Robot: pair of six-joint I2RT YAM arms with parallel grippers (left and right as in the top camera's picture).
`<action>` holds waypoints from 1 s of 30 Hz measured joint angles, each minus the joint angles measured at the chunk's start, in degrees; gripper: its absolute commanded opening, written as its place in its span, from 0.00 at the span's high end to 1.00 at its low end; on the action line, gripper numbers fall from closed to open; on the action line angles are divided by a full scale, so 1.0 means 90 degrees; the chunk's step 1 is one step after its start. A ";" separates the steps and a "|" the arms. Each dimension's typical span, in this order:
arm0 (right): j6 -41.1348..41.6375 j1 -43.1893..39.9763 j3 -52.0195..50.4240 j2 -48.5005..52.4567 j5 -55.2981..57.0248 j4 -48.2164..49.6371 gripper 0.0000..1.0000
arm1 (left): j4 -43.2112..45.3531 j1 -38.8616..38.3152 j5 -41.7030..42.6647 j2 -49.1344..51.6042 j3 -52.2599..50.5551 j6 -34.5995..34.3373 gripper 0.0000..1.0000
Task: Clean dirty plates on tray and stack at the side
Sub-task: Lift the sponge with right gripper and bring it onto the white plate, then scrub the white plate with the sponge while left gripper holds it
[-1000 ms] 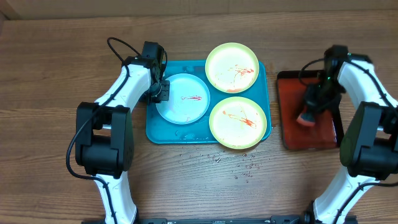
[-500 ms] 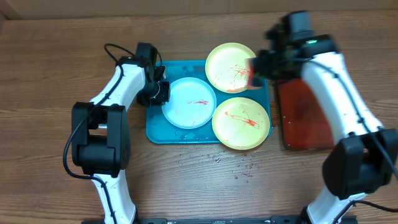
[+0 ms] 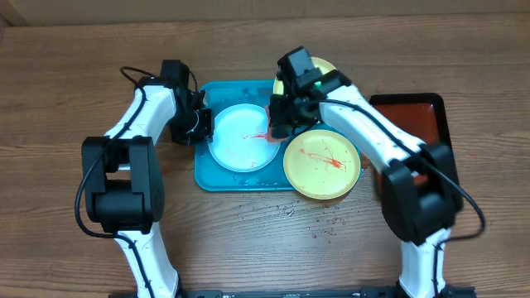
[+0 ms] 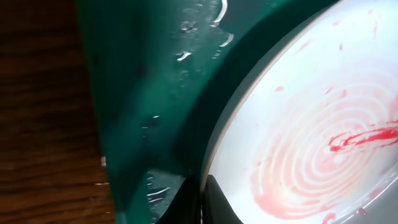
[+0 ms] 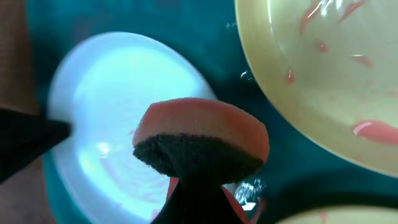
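Observation:
The light blue plate (image 3: 240, 142) lies at the left of the turquoise tray (image 3: 209, 177) with a red smear in it. My left gripper (image 3: 197, 126) is shut on its left rim; in the left wrist view the rim (image 4: 214, 155) runs between the fingers (image 4: 202, 202). My right gripper (image 3: 278, 126) is shut on a red sponge (image 5: 202, 134) with a dark scrub side, at the blue plate's (image 5: 106, 124) right edge. One pale yellow plate (image 3: 321, 163) with red smears lies front right. The other (image 3: 325, 69) is at the back, mostly hidden by my right arm.
A dark red tray (image 3: 414, 112) lies on the wooden table to the right of the turquoise tray, partly under my right arm. Small crumbs or droplets (image 3: 319, 223) are scattered on the table in front of the turquoise tray.
My right arm has carried the sponge from the dark red tray leftwards over the back yellow plate to the blue plate's right edge. The left arm shifted slightly left, still holding the rim.

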 measured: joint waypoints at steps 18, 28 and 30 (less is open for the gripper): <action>0.0670 0.0381 0.0053 0.0857 -0.0024 0.0775 0.96 | -0.0017 0.0017 -0.0124 0.0000 0.0000 0.0024 0.96; 0.1260 0.0454 0.0085 0.0974 -0.0561 0.1277 0.96 | 0.0032 0.0017 -0.0153 0.0000 0.0000 0.0024 0.96; 0.1311 0.0578 0.0085 0.0993 -0.0641 0.1326 0.96 | 0.0044 0.0017 -0.0160 0.0000 0.0000 0.0024 0.96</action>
